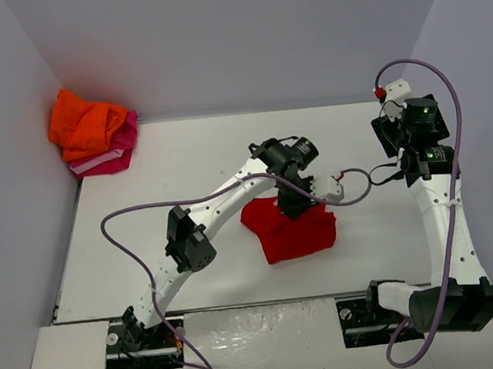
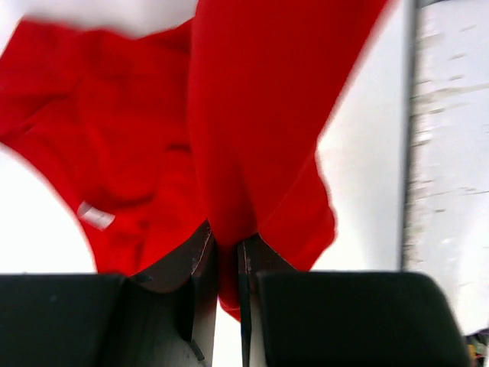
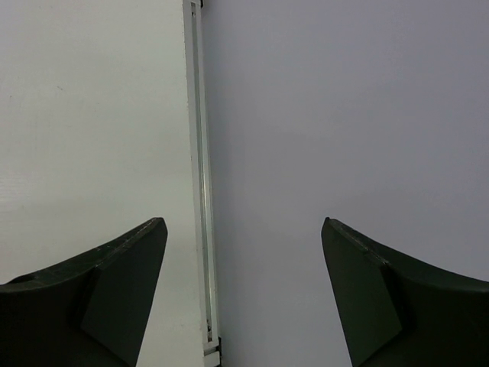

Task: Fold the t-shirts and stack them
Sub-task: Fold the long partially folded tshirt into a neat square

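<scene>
1. Three t-shirts are in view: one red, one orange and one pink.
2. The red t-shirt (image 1: 290,232) lies bunched near the middle of the table (image 1: 147,236). Its one small white neck label (image 2: 95,215) shows in the left wrist view.
3. The orange t-shirt (image 1: 86,122) sits crumpled on top of the pink t-shirt (image 1: 114,155) at the far left corner, against the wall (image 1: 12,170).
4. There are two grippers. The left gripper (image 2: 225,256) is pinched on a raised fold of the red t-shirt, its fingers nearly together with cloth between them.
5. The right gripper (image 3: 244,229) is spread wide and grasps nothing, above the table's right edge.
</scene>
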Robot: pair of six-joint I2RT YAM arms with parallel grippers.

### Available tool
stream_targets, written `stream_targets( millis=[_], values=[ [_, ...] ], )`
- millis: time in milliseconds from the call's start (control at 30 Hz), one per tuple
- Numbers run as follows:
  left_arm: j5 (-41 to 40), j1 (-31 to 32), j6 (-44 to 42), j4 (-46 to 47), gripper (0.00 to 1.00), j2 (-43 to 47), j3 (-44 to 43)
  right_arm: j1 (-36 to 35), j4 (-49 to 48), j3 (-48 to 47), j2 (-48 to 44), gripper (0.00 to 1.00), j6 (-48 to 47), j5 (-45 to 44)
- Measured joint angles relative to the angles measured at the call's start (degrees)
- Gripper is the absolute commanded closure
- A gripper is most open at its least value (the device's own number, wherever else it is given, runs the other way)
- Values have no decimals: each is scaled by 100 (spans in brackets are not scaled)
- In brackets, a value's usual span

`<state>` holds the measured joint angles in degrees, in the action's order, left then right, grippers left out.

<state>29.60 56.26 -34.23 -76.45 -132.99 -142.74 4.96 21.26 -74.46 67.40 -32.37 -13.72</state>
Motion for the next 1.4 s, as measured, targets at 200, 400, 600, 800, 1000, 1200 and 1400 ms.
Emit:
stream_targets(
  millis=[200,400,600,800,1000,1200,1400],
  values=[
    [-355,-528,-257,-6,100,-249,-87,-1,-2,0,19,21,-30,-1],
    [-454,-793,-383,-4,73,-595,-85,-1,-4,79,157,21,-45,0],
    [-958,-1072,-403,323,29,-1012,-12,-1,-10,126,286,21,-27,5],
    [-1300,-1341,-280,999,23,-1306,61,15,-49,327,289,21,-40,1],
    [-1485,-1410,-241,1542,23,-1138,330,28,-52,387,291,22,-1,46],
    [-1594,-1425,-271,1664,36,-996,332,28,-52,387,293,21,91,127],
    [-1658,-1434,-293,1697,40,-995,270,28,-76,467,293,18,141,165]
  ],
)
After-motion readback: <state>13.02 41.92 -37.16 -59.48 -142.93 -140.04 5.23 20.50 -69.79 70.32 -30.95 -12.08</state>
